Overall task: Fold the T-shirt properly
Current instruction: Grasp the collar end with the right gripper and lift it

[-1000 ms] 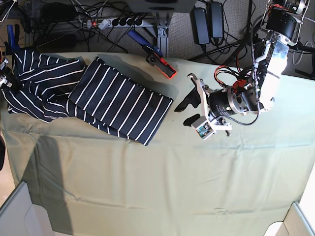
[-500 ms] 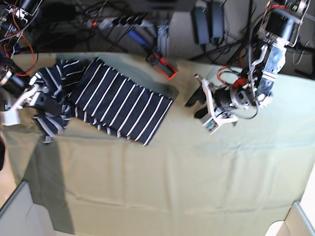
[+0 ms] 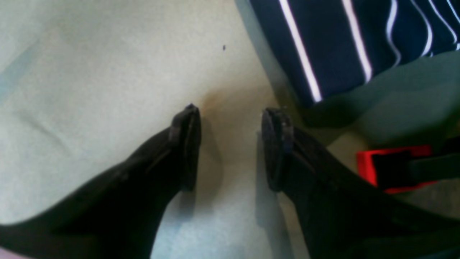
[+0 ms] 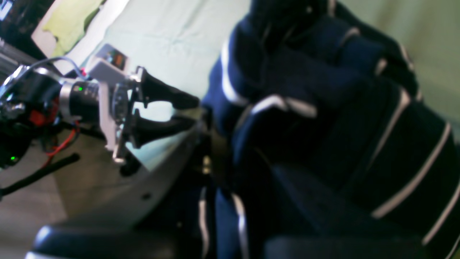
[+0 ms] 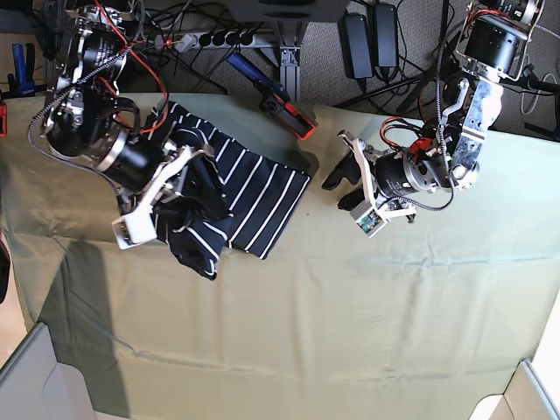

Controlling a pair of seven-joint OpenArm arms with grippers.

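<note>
Right hand swung inward, clamped on T-shirt, bunching it; left hand apart over desk.

A pale green cloth covered the tabletop. A red-and-black tool with a blue handle lay at its far edge. Behind it, a power strip, adapters and cables crowded the floor.

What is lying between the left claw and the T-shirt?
Nothing: only bare green table cloth lies between the open left claw and the T-shirt; the base view shows it.
</note>
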